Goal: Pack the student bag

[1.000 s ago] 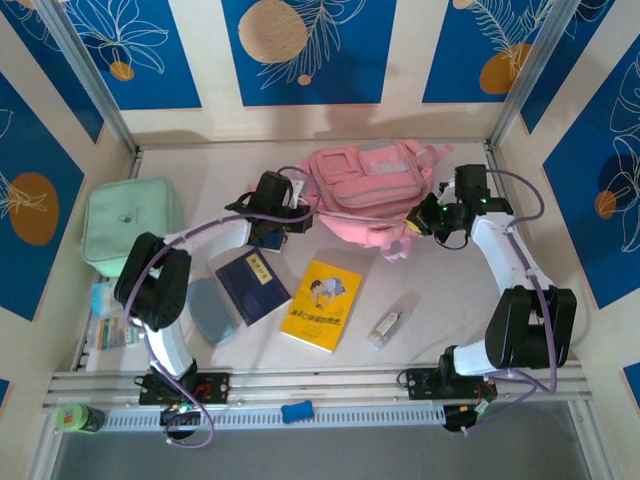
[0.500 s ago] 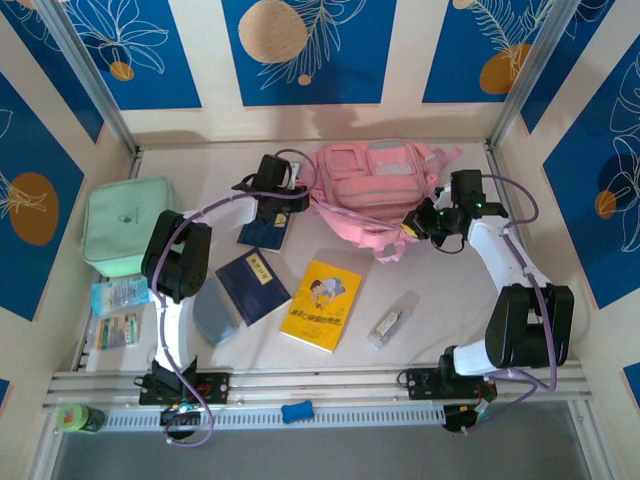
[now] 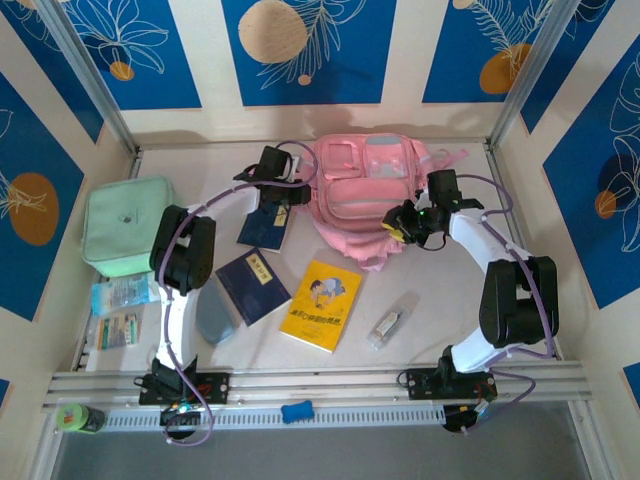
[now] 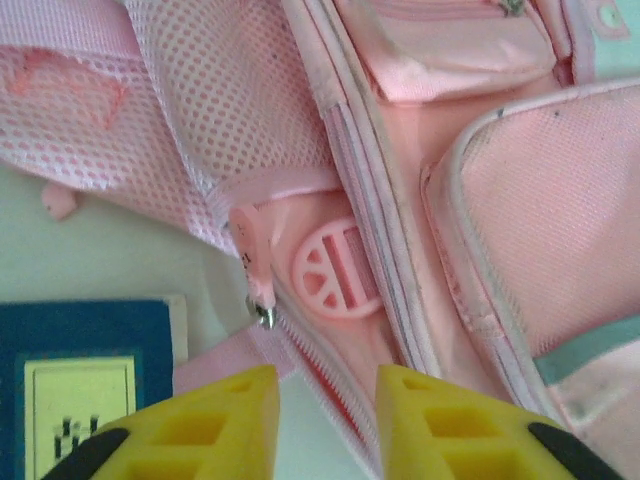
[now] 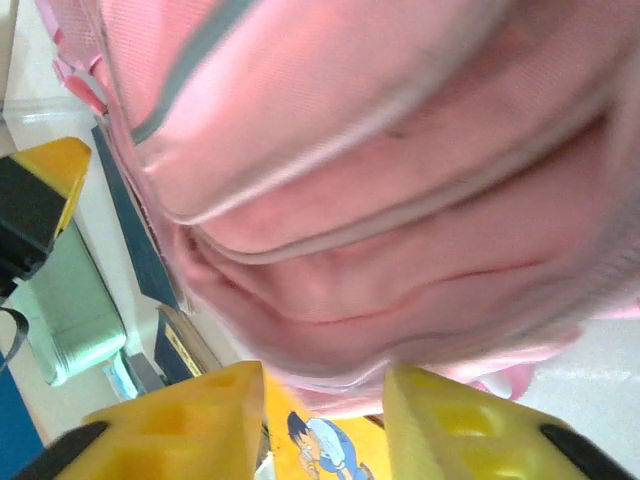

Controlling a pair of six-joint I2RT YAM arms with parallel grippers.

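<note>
Pink student bag (image 3: 365, 190) (grey-white panels), mint-green case (image 3: 130, 225), yellow book (image 3: 321, 304) with cartoon print, probably navy book (image 3: 252, 285).

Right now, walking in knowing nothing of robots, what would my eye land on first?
The big pink student bag at the far middle of the table, with the left pincer and right pincer at its sides. Then the yellow book in front of it and the mint-green case at the left.
</note>
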